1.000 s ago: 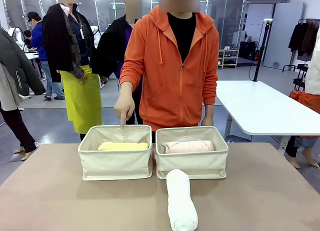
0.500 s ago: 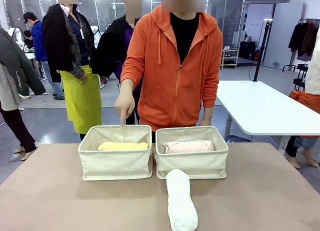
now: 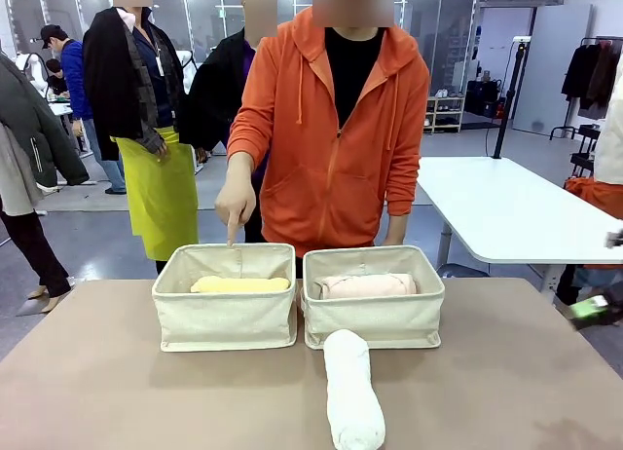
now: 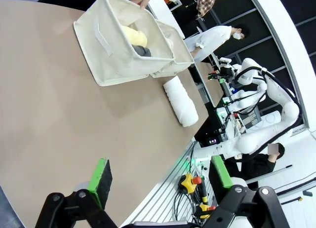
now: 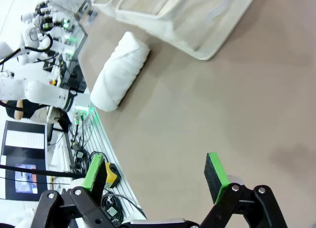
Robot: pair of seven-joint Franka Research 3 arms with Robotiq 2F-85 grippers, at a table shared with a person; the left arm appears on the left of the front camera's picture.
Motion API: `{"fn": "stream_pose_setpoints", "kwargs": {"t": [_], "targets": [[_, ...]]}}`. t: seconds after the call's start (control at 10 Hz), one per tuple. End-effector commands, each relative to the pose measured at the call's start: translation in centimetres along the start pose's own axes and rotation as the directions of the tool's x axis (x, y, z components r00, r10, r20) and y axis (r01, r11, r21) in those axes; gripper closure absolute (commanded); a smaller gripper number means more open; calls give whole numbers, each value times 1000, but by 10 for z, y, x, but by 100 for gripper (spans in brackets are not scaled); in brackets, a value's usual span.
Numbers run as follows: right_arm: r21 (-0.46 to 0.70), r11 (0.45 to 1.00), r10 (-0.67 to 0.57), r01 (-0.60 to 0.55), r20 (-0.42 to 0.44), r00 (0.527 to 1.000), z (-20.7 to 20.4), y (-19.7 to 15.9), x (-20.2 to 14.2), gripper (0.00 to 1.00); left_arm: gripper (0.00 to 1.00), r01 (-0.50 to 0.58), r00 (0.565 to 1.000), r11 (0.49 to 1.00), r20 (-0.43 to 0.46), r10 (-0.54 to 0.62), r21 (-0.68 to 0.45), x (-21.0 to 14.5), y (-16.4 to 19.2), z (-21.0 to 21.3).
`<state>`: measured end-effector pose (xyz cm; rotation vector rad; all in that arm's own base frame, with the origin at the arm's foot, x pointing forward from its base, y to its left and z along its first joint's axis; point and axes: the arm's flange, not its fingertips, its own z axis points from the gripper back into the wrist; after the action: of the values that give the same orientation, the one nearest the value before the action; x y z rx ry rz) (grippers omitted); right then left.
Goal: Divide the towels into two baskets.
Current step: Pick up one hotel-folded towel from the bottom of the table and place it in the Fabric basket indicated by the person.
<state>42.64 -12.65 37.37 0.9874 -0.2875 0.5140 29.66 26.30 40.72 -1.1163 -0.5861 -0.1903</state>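
- You had two cream-beige canvas baskets side by side at the far edge of the brown surface (image 3: 117, 392), touching or very nearly so.
- The left basket (image 3: 225, 304) held a pale yellow rolled terry towel (image 3: 239, 285); the left wrist view showed a dark grey rolled towel (image 4: 142, 51) beneath it.
- The right basket (image 3: 374, 306) held a light pink rolled towel (image 3: 365, 285).
- A white rolled terry towel (image 3: 352, 390) lay on the surface, just in front of the right basket, its far end touching or nearly touching that basket's front wall, its length running toward you.
- A person in an orange hoodie stood behind the baskets; one hand (image 3: 237, 203) pointed a finger down over the left basket's far rim.
- Your left gripper (image 4: 160, 173) hung above bare surface, fingers spread wide and holding nothing.
- Your right gripper (image 5: 154, 171) likewise stood well apart from the white towel, fingers fully apart and empty.
- Judgement: the white towel should be light, soft and compressible, not fragile. It may sag or unroll if taken by one end.
- Recommendation: take hold across the middle of the roll, fingers straddling its width, pressing well into the pile.
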Motion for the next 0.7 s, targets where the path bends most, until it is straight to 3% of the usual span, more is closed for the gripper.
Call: {"fn": "stream_pose_setpoints", "kwargs": {"t": [0.0,0.2,0.4,0.6], "targets": [[-30,998,-51,49,-59,997,-49,35,12,0,0,20,1000,1000,11,-20,-5,-1,-3,3],[-114,993,-56,43,-116,992,-108,71,24,0,0,20,1000,1000,11,-20,-5,-1,-3,3],[-176,981,-91,82,-41,995,-153,104,30,0,0,20,1000,1000,11,-20,-5,-1,-3,3],[-265,957,-138,116,-65,988,-196,125,29,0,0,20,1000,1000,11,-20,-5,-1,-3,3]]}}
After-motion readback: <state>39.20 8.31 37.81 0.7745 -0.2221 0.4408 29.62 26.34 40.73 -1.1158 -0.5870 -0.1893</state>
